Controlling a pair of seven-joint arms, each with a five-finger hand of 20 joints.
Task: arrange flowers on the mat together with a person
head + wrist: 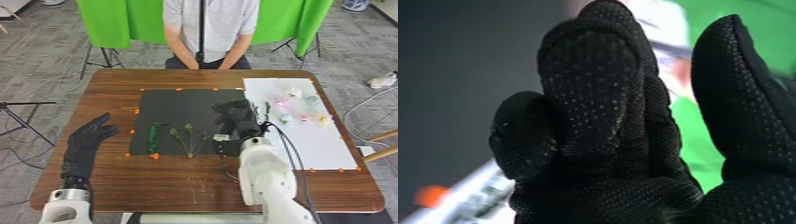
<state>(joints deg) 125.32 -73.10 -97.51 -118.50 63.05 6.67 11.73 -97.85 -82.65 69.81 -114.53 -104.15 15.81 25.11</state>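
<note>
On the mat (pixel 178 107) lie two greens: one dark stem (pixel 153 138), one branching sprig (pixel 189 142). The right hand (pixel 235 117), fingers straight, covers the mat's right part. Right of the mat, a white sheet (pixel 324 150) bears about six small flowers (pixel 282 102). Left of the mat is the left hand (pixel 87 138), wide.

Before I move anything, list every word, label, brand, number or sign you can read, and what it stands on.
None can be read.
The dark mat and white sheet carry no print I can make out.
The pale patch near the right hand is too small to tell.
</note>
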